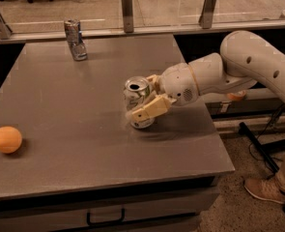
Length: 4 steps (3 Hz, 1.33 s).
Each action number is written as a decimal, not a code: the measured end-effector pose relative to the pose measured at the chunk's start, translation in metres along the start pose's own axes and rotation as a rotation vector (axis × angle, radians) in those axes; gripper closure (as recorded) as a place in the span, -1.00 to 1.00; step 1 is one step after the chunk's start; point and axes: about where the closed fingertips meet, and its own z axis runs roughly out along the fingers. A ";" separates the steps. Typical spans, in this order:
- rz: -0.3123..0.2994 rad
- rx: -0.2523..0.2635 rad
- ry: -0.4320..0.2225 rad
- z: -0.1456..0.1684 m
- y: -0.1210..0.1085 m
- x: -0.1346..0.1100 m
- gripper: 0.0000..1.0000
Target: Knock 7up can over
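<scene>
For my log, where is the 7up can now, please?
In the camera view, the 7up can stands right of centre on the table, with the end effector around it.

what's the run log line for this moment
gripper: at 7up can, right-centre of table | 7up can: standing, not knocked over | crushed can: back left | orange: front left
</scene>
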 end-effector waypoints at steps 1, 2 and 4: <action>-0.061 -0.066 0.121 0.008 -0.001 -0.021 0.69; -0.174 -0.161 0.353 0.022 -0.008 -0.025 1.00; -0.306 -0.226 0.725 0.019 -0.031 -0.002 1.00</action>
